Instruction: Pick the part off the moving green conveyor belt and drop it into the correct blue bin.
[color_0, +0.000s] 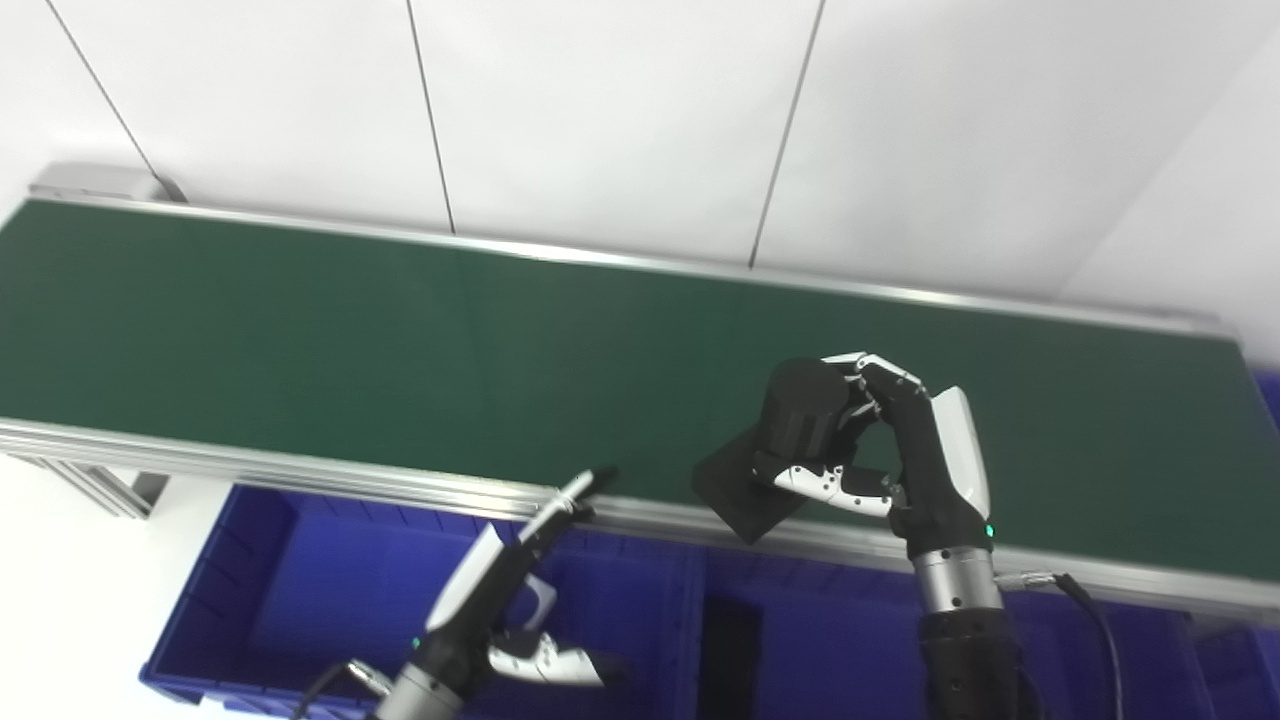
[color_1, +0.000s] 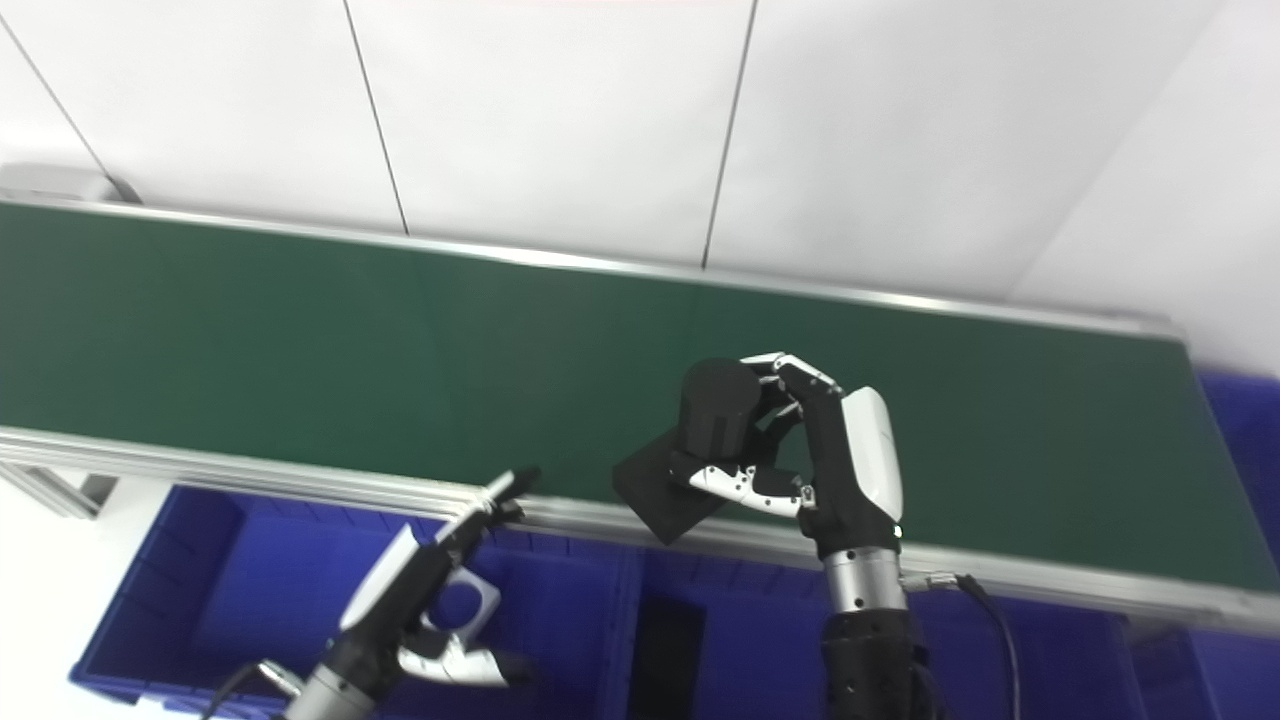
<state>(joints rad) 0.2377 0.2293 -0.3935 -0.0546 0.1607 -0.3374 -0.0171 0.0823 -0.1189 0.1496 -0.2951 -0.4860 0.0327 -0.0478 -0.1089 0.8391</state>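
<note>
Green conveyor belt (color_0: 400, 330), empty but for your right hand (color_0: 925, 465), fingers wrapped around a black part (color_0: 790, 440): a round drum on a flat square base, lifted at the belt's near edge. Blue bins (color_0: 300, 590) below, cut off by the frame; left hand (color_0: 520, 590) above them, fingers spread, holding nothing. Judge the part rigid, fairly light, possibly slick; hold the drum, though the far-side fingers are hidden.

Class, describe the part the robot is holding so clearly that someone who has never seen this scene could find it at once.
Start at the long green conveyor belt crossing the picture, and follow its near metal rail to the right hand. Clasped in that hand, tilted over the rail, is the black part: a stubby cylinder on a flat square base. It is the only object at the belt, and the left hand holds nothing.
</note>
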